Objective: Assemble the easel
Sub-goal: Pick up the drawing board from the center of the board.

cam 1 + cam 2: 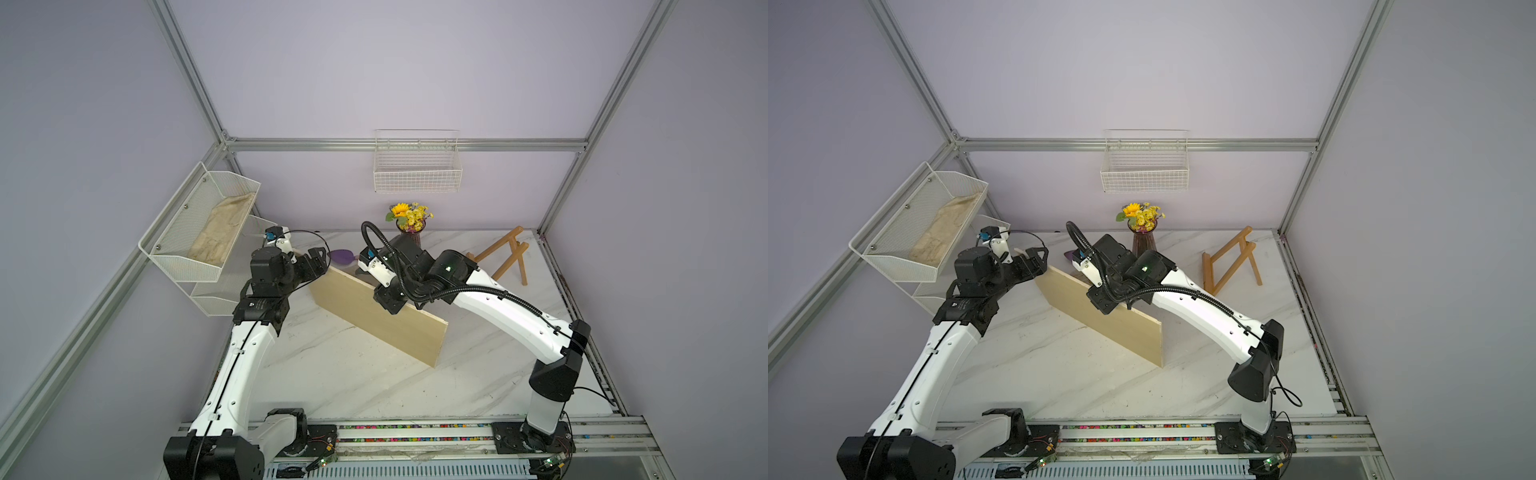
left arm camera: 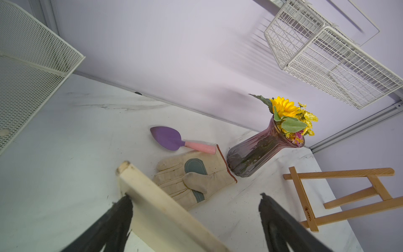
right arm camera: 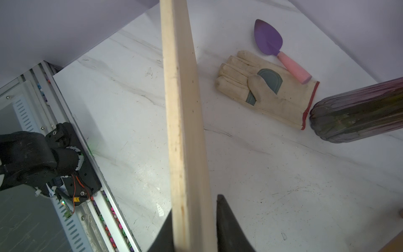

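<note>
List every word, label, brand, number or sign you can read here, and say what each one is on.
Nothing is clear enough to quote.
Ledge bar of the easel: small dark print beside a round mark, too small to read.
Black joint of the left arm: small white label, blurred.
Right arm: small lit mark, no letters legible.

The marble table [image 1: 332, 374] bears a trowel [image 2: 172, 139], glove [image 2: 196, 181] and vase [image 2: 257, 152] by its back edge, an easel [image 1: 505, 259] near its back right corner, and a board [image 1: 374, 320] on edge mid-table.
</note>
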Robot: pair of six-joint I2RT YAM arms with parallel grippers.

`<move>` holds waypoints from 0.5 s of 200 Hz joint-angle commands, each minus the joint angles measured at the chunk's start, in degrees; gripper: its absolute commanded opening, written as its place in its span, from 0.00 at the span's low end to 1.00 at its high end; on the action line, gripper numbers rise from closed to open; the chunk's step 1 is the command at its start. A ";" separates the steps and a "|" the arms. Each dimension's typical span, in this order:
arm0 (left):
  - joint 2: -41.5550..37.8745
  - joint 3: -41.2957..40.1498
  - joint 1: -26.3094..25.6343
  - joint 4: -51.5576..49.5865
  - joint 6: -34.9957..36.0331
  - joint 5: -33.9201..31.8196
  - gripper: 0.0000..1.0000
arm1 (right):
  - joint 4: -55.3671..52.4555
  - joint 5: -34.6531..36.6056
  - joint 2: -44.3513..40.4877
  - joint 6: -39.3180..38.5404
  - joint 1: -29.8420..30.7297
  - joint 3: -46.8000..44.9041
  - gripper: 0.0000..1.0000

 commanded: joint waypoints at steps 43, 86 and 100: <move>-0.12 -1.83 -0.97 -5.48 1.68 -0.09 0.91 | -0.19 5.89 -1.19 4.61 0.21 0.69 0.12; -0.63 -0.28 -1.44 -5.53 1.33 0.82 0.95 | 2.04 3.19 -2.41 5.69 0.22 0.06 0.00; -1.05 0.50 -1.56 -5.49 1.17 1.13 0.97 | 3.30 3.41 -3.54 6.06 0.22 -1.04 0.00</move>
